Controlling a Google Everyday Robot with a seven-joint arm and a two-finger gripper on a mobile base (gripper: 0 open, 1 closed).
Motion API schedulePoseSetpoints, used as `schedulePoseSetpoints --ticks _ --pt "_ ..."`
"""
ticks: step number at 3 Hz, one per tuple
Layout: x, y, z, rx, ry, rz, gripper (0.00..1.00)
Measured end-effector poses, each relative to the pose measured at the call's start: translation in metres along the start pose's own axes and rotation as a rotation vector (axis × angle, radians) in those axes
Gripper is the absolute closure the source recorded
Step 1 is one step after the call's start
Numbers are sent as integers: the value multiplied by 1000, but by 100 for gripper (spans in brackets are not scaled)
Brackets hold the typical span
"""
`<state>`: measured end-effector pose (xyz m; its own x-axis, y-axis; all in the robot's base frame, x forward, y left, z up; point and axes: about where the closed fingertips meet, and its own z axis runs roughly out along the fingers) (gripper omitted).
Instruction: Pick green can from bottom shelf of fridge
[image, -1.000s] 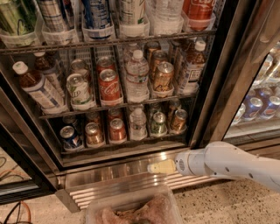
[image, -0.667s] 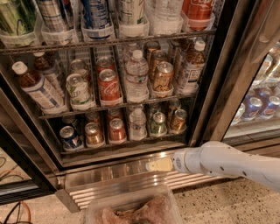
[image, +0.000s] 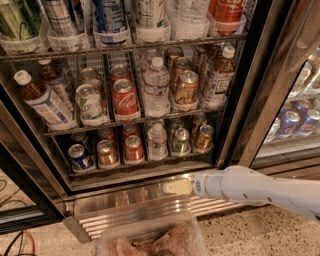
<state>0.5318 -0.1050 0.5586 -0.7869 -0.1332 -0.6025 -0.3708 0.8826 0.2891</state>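
The green can (image: 181, 142) stands upright on the bottom shelf (image: 140, 168) of the fridge (image: 250, 85), in a lane right of centre, between a small water bottle (image: 157, 142) and an orange-brown can (image: 204, 138). It is dark green with a silver top. My gripper (image: 177, 187) is at the end of the white arm (image: 250, 186), which comes in from the right. It sits in front of the steel base, below the shelf's front edge and slightly below the green can, apart from it and holding nothing.
The bottom shelf also holds a blue can (image: 80, 157) and two orange cans (image: 107, 153). The tier above holds a Coca-Cola can (image: 125, 98), a pale green-and-white can (image: 89, 103) and a water bottle (image: 156, 90). A clear plastic bin (image: 150, 239) lies on the floor below.
My gripper and arm have crept slightly to the left along the steel base. The cans have not moved.
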Motion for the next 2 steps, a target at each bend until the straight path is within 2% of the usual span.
schedulePoseSetpoints --ticks 1,2 --pt "-27 -13 6 64 -118 -11 0" --pt "-48 -21 9 101 -200 -31 0"
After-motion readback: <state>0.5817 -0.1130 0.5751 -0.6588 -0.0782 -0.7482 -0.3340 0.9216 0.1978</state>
